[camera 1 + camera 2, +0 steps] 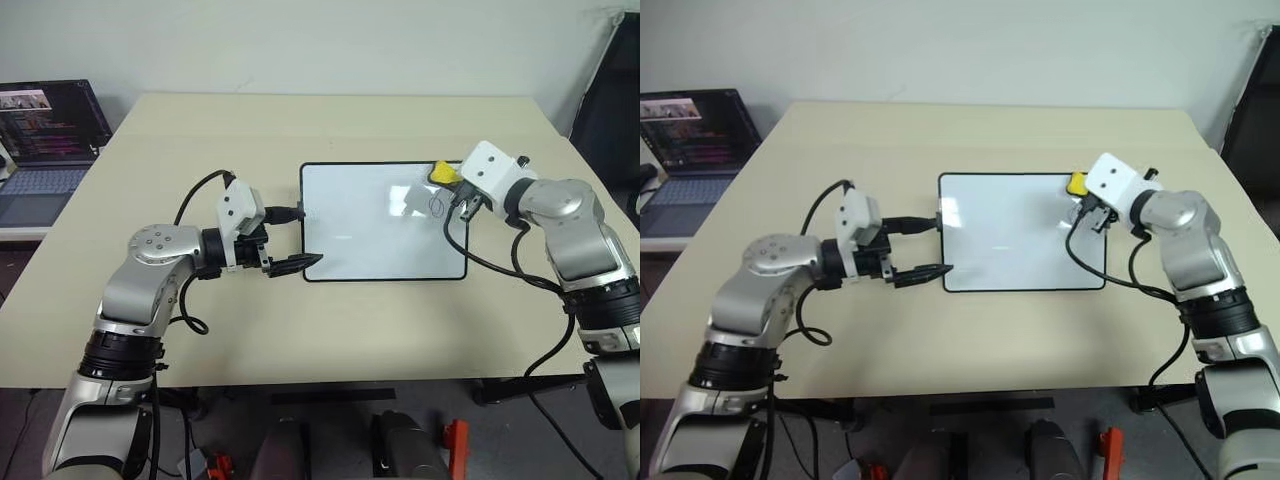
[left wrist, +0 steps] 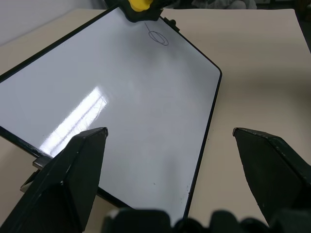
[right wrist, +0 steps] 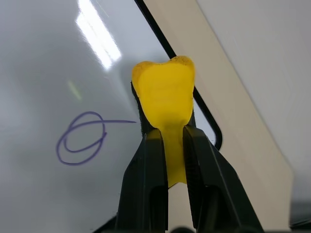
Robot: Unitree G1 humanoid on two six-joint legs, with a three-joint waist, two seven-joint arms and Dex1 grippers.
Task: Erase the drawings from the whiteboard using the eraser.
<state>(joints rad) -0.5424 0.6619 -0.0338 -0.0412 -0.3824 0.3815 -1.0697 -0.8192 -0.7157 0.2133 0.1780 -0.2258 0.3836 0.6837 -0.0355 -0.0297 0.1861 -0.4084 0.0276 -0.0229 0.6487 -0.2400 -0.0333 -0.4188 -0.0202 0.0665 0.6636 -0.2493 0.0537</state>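
The whiteboard (image 1: 370,225) lies flat in the middle of the table. One drawing is visible, a small oval scribble (image 3: 81,138) near the board's far right corner (image 1: 436,205). My right gripper (image 3: 170,133) is shut on the yellow eraser (image 3: 165,97), which sits at the board's far right edge just beside the scribble (image 1: 443,172). My left gripper (image 1: 293,238) is open at the board's left edge, one finger near the side knob and the other by the near left corner. In the left wrist view the left gripper (image 2: 170,131) spans that corner.
An open laptop (image 1: 50,130) stands on a lower surface off the table's left side. A dark chair (image 1: 612,95) is at the far right. Black cables hang from both wrists. Bare tabletop (image 1: 330,320) surrounds the board.
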